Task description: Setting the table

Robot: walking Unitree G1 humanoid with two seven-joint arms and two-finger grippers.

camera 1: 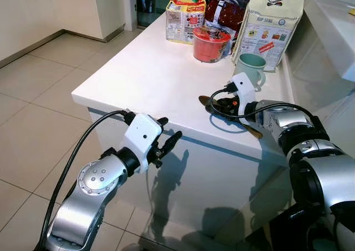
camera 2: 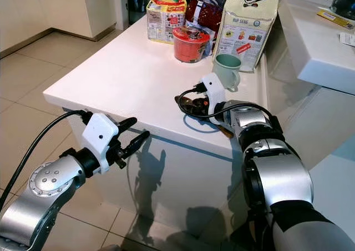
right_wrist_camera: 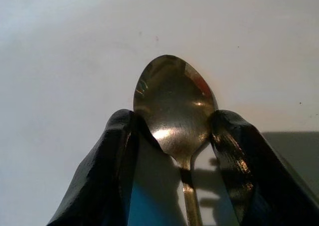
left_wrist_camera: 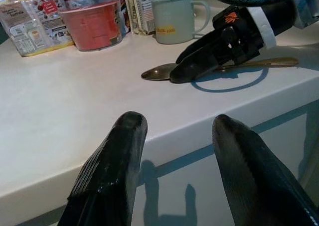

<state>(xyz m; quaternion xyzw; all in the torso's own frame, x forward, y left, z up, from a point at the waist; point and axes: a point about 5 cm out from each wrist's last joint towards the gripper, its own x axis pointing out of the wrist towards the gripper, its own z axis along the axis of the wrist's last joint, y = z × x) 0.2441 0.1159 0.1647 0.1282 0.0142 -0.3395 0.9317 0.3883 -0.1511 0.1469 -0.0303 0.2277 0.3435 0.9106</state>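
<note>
On counter (camera 1: 150,79), right tool (right_wrist_camera: 172,131) straddling spoon (right_wrist_camera: 174,106) — seemingly touching bowl's sides
</note>
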